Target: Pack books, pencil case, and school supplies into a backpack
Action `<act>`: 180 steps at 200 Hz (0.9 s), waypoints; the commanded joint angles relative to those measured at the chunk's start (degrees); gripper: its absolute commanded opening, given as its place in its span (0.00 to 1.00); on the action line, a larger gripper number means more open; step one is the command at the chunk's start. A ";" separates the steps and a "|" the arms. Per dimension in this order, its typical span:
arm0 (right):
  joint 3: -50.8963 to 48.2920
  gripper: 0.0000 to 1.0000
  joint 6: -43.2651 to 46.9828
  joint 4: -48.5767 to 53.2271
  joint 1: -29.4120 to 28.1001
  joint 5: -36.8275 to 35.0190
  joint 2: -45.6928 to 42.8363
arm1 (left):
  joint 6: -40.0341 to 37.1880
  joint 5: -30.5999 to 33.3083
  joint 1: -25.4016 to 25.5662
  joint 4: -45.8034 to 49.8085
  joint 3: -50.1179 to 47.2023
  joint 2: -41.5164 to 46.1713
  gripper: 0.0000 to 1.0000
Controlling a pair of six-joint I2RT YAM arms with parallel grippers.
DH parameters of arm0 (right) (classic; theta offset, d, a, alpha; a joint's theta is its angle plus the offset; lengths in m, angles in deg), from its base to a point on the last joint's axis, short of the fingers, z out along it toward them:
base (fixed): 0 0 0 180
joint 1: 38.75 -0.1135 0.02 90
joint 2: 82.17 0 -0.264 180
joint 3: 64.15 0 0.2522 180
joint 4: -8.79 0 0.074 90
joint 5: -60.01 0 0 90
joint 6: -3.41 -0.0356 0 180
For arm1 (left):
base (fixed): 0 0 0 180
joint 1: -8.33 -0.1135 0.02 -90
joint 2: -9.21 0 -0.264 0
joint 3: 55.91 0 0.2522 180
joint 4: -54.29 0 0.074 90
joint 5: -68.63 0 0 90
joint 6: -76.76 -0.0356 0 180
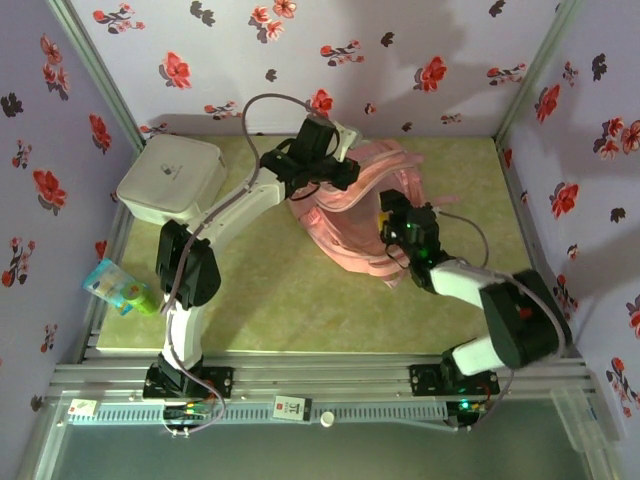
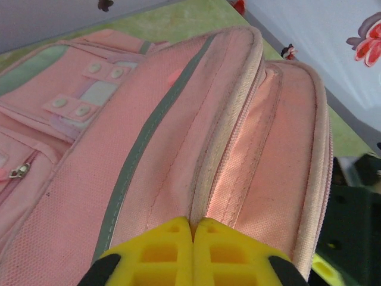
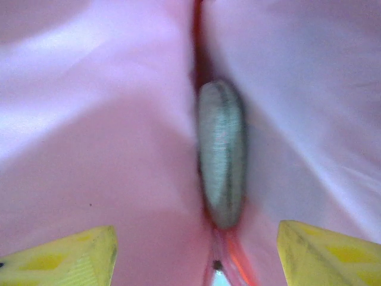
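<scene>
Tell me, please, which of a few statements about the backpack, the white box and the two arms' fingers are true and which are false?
1. The left fingers are closed together on a seam of the backpack. True.
2. The right fingers are shut. False: they stand wide apart, with pink fabric ahead of them.
3. The white box sits at the back left corner, apart from the backpack. True.
4. The backpack is dark blue. False: it is pale pink.
</scene>
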 commanded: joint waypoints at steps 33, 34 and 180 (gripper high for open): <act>1.41 0.79 10.93 45.47 1.18 -18.47 -28.02 | 3.78 -4.40 -1.88 -4.36 -5.02 4.26 0.44; 1.62 0.79 11.22 46.19 1.25 -19.32 -28.38 | 3.87 -4.42 -1.91 -4.40 -5.26 4.38 0.46; 16.24 0.79 32.20 45.13 2.73 0.26 -8.23 | 32.81 -11.74 -15.97 -23.38 -27.19 0.54 0.62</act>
